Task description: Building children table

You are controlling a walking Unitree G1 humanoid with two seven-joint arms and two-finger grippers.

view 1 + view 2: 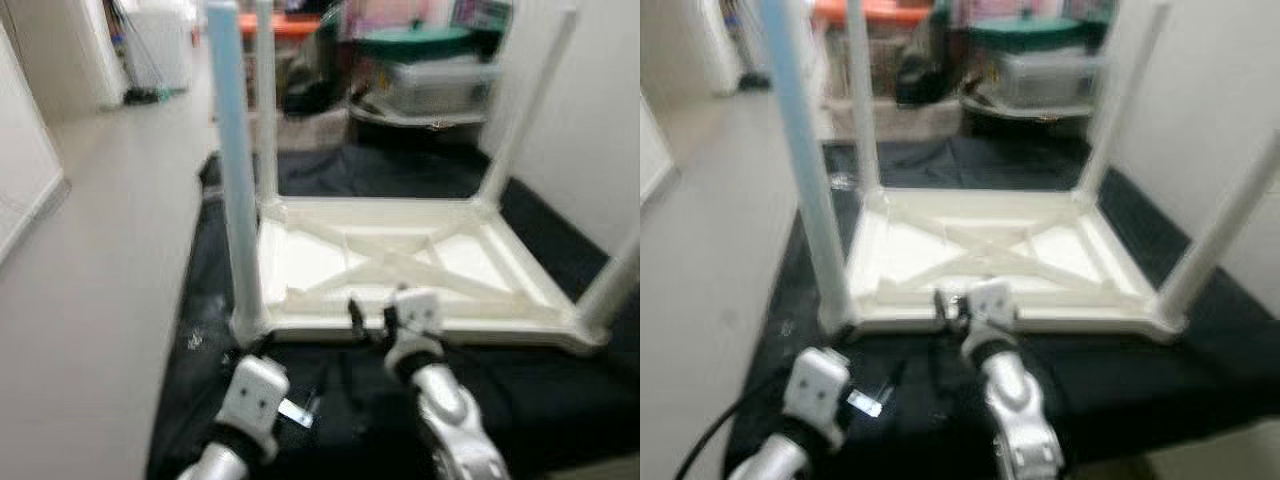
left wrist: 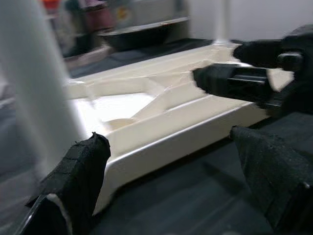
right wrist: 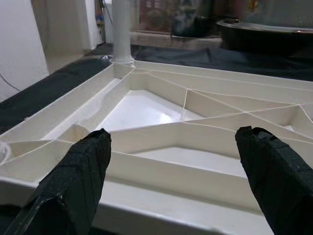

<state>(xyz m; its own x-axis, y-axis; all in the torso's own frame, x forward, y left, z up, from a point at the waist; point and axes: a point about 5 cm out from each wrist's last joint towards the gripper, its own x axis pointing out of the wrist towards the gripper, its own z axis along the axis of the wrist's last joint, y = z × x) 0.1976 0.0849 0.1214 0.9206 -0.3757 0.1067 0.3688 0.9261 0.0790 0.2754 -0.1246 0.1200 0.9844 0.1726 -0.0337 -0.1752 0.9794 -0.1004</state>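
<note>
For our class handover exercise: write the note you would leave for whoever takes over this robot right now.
Left gripper: open, low by the near left corner of the upturned white plastic table top.
Right gripper: open, at the table's near rim.
The table lies on a black cloth.
Done: four legs stand up from the corners.
Left: check the legs, then turn the table upright.

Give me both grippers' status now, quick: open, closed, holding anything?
Left gripper: open, holding nothing, near the upturned table's front edge.
Right gripper: open, holding nothing, at the table's front rim.
</note>
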